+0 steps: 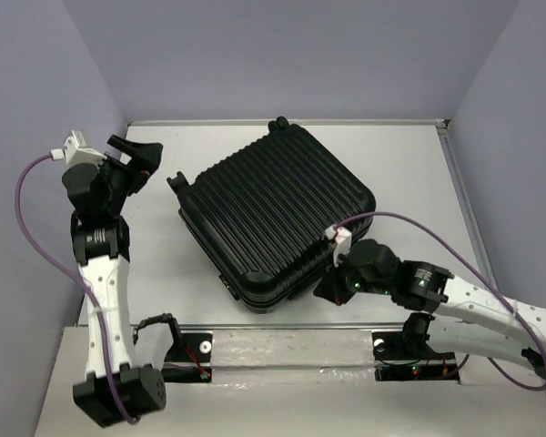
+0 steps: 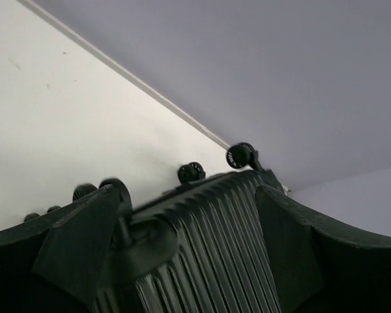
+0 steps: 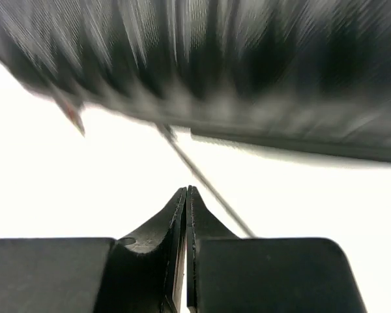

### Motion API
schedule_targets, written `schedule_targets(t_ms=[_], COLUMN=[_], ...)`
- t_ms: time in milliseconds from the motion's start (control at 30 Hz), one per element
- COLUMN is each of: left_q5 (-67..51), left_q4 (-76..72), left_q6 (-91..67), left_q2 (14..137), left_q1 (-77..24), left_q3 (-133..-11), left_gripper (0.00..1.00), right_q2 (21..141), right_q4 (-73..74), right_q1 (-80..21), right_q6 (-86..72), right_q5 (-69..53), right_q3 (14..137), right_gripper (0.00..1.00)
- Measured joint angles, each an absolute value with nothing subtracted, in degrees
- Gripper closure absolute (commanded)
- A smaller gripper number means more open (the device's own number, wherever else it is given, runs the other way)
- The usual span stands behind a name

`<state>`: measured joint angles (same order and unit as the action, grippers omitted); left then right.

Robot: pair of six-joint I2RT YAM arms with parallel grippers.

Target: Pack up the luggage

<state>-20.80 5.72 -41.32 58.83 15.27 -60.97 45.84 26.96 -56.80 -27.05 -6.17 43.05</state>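
The luggage (image 1: 273, 218), a black ribbed hard-shell suitcase, lies closed and flat in the middle of the white table, with caster wheels (image 1: 279, 123) at its far end. My left gripper (image 1: 147, 166) is open and empty. It is raised beside the suitcase's far left corner. In the left wrist view the ribbed shell (image 2: 215, 254) and two wheels (image 2: 191, 172) show between my open fingers (image 2: 85, 241). My right gripper (image 1: 326, 289) is shut and empty, low at the suitcase's near right edge. In the right wrist view its tips (image 3: 188, 190) meet below the blurred shell (image 3: 234, 72).
Grey-blue walls enclose the table (image 1: 409, 173) on the left, back and right. A metal mounting rail (image 1: 291, 350) runs along the near edge. Purple cables (image 1: 27, 228) loop off both arms. A thin dark line (image 3: 205, 179) crosses the table ahead of the right fingers.
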Motion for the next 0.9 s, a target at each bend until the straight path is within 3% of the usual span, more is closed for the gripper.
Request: schedule_targets(t_ms=[67, 167, 400, 633, 900], left_q5=[-20.2, -20.6, -20.3, -20.6, -20.5], left_q4=[4.5, 4.1, 11.0, 18.0, 17.5], left_q6=[-40.8, -39.8, -38.1, -40.4, -43.7], left_q2=[50.9, 40.8, 25.9, 18.1, 17.1], left_q1=[13.9, 11.8, 11.3, 11.3, 11.3], left_q3=[-57.0, -48.5, -32.4, -26.2, -24.1], left_gripper=[0.19, 0.27, 0.37, 0.37, 0.37], right_q2=[48.4, 54.3, 57.2, 59.8, 78.5], right_q4=[29.3, 29.7, 14.5, -14.0, -46.7], right_q1=[-63.5, -71.2, -75.8, -75.9, -75.9], right_q6=[-29.7, -32.9, -37.7, -37.2, -22.9], right_q5=[-2.2, 3.6, 17.4, 32.3, 42.5], right_q3=[40.4, 39.7, 32.5, 15.6, 13.9], right_gripper=[0.93, 0.93, 0.93, 0.93, 0.93])
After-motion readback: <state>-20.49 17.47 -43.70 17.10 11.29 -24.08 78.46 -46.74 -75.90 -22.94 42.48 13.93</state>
